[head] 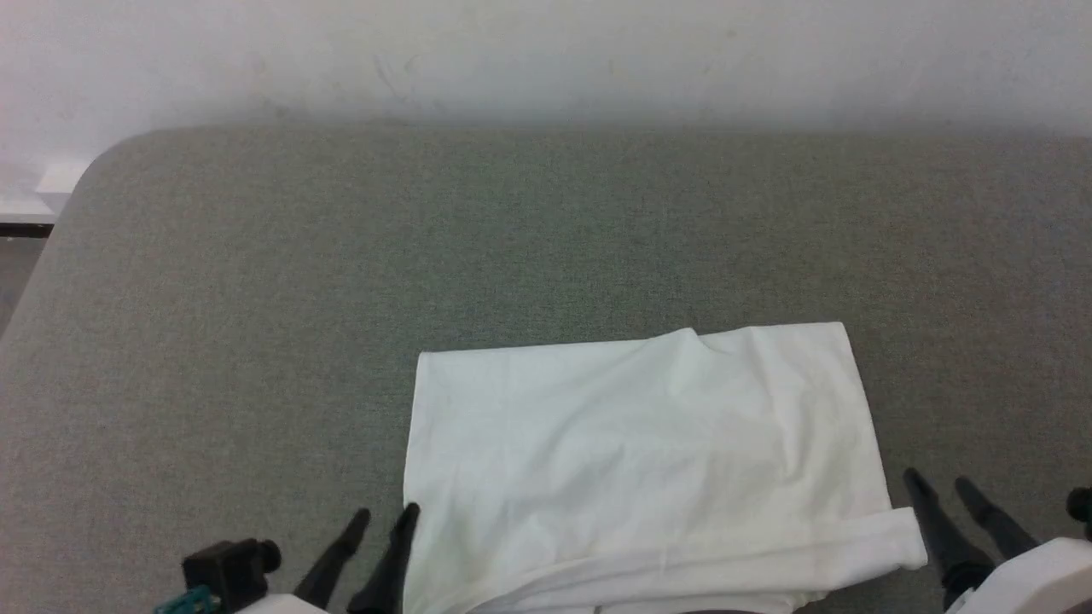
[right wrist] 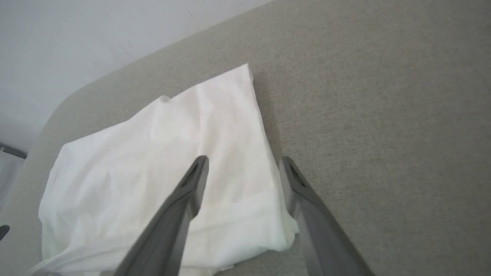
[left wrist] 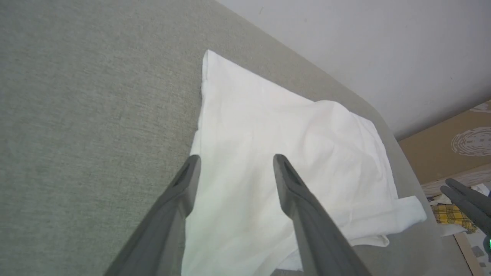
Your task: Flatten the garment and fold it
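Note:
The white garment (head: 640,452) lies folded into a rough rectangle on the grey padded table (head: 341,256), near its front edge. A rolled fold sticks out at its near right corner. My left gripper (head: 386,515) is open at the garment's near left corner, fingers apart with nothing between them. In the left wrist view the left gripper (left wrist: 234,158) hovers over the garment (left wrist: 291,153) near its left edge. My right gripper (head: 940,482) is open just right of the near right corner. In the right wrist view the right gripper (right wrist: 243,159) straddles the edge of the garment (right wrist: 161,161).
A pale wall (head: 546,51) runs behind the table. The table's rounded left corner (head: 102,162) drops to the floor. In the left wrist view, brown cardboard (left wrist: 452,145) and clutter (left wrist: 454,214) lie beyond the table's edge. Bare table surface stretches behind and to the left of the garment.

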### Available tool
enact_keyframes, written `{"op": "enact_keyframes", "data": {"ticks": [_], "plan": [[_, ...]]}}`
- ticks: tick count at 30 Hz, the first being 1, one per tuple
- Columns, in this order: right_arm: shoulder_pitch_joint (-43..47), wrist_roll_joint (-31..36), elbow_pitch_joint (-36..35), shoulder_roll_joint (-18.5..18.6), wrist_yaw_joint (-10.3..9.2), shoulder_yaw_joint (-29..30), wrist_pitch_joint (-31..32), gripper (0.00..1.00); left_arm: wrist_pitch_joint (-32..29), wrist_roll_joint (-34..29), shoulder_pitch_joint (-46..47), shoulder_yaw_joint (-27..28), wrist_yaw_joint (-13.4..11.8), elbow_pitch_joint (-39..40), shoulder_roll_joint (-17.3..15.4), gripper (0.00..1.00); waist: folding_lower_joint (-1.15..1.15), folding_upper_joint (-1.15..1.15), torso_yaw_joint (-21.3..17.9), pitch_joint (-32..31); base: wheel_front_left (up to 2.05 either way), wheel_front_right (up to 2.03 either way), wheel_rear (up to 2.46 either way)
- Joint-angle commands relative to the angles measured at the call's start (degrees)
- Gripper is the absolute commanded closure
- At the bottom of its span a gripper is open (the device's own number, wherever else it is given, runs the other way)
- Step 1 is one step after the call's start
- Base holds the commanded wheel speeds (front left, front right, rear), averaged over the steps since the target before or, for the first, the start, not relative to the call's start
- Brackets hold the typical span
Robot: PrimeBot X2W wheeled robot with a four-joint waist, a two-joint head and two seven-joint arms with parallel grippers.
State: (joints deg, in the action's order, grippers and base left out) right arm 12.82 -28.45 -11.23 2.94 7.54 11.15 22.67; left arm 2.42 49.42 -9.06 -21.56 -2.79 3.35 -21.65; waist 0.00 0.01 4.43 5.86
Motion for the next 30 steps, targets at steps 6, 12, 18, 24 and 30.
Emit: {"op": "enact_keyframes", "data": {"ticks": [6,12,18,24,30], "plan": [[-3.4,2.9,-2.8,-0.1,-0.05,4.3,-0.6,0.0,10.2,-9.2,-0.1,6.6,-7.6,6.5,-1.9,0.0,0.0,-0.01,0.0,2.3,0.0,0.0,0.0],[-5.5,5.9,1.7,-0.1,-0.05,2.9,-0.1,0.0,12.4,-20.9,1.3,8.4,-12.0,9.2,-2.1,0.0,0.0,-0.01,1.0,4.3,0.0,0.0,0.0],[-7.7,8.8,7.0,-0.1,-0.05,1.5,0.9,0.0,12.6,-26.9,1.8,10.5,-11.8,11.4,1.1,0.0,0.0,-0.01,2.6,6.4,0.0,0.0,0.0],[-9.7,10.2,12.5,0.1,-0.05,0.9,1.3,0.0,12.6,-28.4,1.5,11.4,-9.3,10.0,3.4,0.0,0.0,-0.01,4.0,7.4,0.0,0.0,0.0],[-11.3,8.8,17.3,0.7,-0.05,-0.8,4.3,0.0,12.6,-28.8,1.7,12.3,-7.1,8.8,4.6,0.0,0.0,-0.01,4.6,7.5,0.0,0.0,0.0]]}}
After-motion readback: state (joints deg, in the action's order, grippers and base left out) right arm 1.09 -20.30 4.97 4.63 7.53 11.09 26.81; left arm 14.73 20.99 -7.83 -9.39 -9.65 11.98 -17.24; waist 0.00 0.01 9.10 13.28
